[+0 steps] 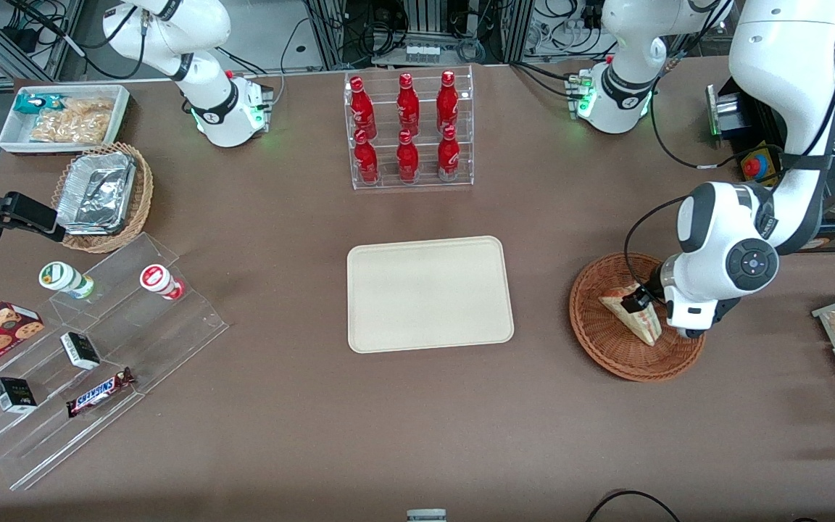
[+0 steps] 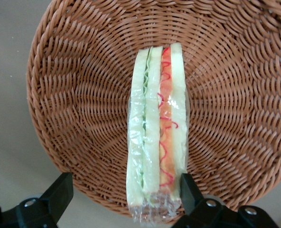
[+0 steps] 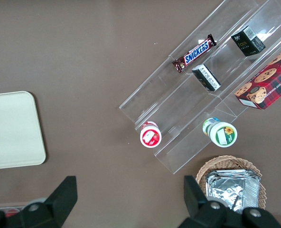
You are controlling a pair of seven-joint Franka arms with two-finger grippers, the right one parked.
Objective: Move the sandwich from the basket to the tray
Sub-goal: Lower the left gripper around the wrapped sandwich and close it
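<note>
Front view: gripper (image 1: 641,299) well above the basket (image 1: 609,348), over the sandwich (image 1: 635,313).
Its fingers (image 2: 60,192) stand spread, neither touching the sandwich; bare desk (image 1: 541,290) separates basket and tray (image 1: 428,293).

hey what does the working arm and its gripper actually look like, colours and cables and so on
The working arm has glossy white rounded shells with dark grey joint bands. A round dark button pad with arrow marks sits on its wrist. A black cable loops beside the wrist, and a green light glows at the base. The gripper, over the basket, has black angular fingers with visible screws.
</note>
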